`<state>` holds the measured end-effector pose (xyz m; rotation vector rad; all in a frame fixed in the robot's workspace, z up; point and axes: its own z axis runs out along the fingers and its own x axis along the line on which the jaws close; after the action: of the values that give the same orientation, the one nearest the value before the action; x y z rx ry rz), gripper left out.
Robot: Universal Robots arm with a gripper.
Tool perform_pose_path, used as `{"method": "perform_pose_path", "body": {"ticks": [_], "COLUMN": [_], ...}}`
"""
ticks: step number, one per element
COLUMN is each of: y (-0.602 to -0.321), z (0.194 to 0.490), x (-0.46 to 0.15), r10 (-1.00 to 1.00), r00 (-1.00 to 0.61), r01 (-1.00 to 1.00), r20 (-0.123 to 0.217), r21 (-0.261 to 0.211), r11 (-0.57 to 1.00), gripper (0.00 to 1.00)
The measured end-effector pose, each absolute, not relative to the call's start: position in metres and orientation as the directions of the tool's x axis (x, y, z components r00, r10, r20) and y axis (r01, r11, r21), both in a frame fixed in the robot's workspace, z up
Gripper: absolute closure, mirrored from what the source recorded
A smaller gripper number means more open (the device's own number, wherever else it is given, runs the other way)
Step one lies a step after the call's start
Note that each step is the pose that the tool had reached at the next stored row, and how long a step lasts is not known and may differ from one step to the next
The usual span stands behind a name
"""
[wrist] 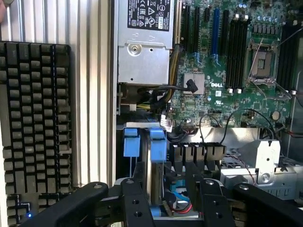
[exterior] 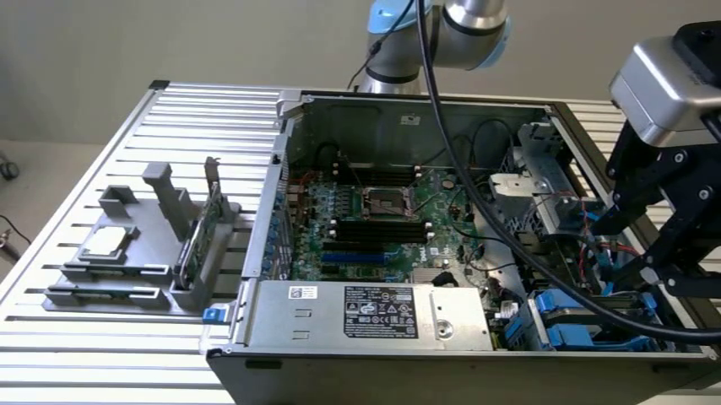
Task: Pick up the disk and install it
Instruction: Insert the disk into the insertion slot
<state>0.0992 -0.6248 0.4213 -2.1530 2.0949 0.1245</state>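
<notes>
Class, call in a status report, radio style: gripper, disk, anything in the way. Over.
Gripper open, over the drive bay. Disk on edge in the bay, at the fingertips. Black cables close beside, none across it.

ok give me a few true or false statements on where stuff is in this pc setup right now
1. The case is open, with the motherboard exposed. True.
2. A keyboard lies on the table beside the case. True.
3. The green card lies flat inside the case. False: the green card stands on edge in a grey fixture outside it.
4. The gripper hangs over the small silver chip. False: the gripper is at the drive bay, around the blue-framed disk.
</notes>
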Motion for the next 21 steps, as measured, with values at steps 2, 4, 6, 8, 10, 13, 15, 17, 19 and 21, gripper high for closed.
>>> {"method": "perform_pose_path", "body": {"ticks": [2, 4, 6, 8, 10, 13, 15, 17, 19, 21], "y": [-0.625, -0.625, -0.625, -0.625, -0.624, -0.619, -0.616, -0.614, -0.613, -0.612], "z": [0.420, 0.419, 0.416, 0.414, 0.412, 0.406, 0.403, 0.399, 0.395, 0.392], "x": [0.099, 0.100, 0.103, 0.109, 0.115, 0.121, 0.122, 0.123, 0.124, 0.125], "r10": [-0.987, -0.987, -0.987, -0.987, -0.987, -0.987, -0.988, -0.988, -0.988, -0.988], "r00": [0.033, 0.036, 0.039, 0.040, 0.041, 0.041, 0.041, 0.041, 0.041, 0.041], "r01": [-0.999, -0.999, -0.999, -0.999, -0.999, -0.999, -0.999, -0.999, -0.999, -0.999], "r20": [-0.155, -0.155, -0.155, -0.155, -0.155, -0.154, -0.152, -0.151, -0.151, -0.151], "r21": [-0.039, -0.039, -0.039, -0.039, -0.039, -0.039, -0.039, -0.039, -0.039, -0.039], "r11": [-0.028, -0.031, -0.033, -0.034, -0.035, -0.035, -0.035, -0.035, -0.035, -0.035], "gripper": [0.53, 0.53, 0.53, 0.53, 0.53, 0.55, 0.62, 0.68, 0.75, 0.75]}}
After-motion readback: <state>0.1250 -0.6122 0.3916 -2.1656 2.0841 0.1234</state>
